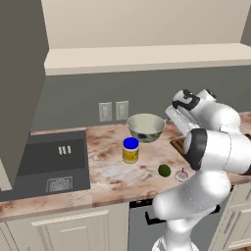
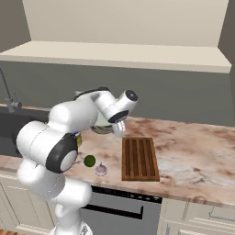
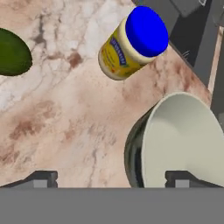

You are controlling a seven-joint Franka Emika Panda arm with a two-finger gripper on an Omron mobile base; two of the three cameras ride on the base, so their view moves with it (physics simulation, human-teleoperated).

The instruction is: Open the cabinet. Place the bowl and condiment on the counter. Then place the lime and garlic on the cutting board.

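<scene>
Now end effector (image 3: 111, 178) wide apart, empty, bowl (image 3: 179, 140) just beyond one fingertip (image 3: 181, 177).

Even, soft rendered light, faint shadows, no glare, slightly coarse.

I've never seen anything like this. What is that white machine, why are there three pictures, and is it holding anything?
It is a white robot arm in a computer-drawn kitchen. Two pictures come from cameras riding behind it, one on its left and one on its right, so they show the same counter from two sides. The third comes from a camera on its hand, looking down past the gripper.

On the counter stand a bowl and a jar with a blue lid. Nearer the front edge lie a green lime and a pale garlic bulb, with a dark wooden cutting board beside them, nothing on it. The sink is set into the counter.

Its jaws stand wide apart over the bowl's rim, holding nothing.
</scene>
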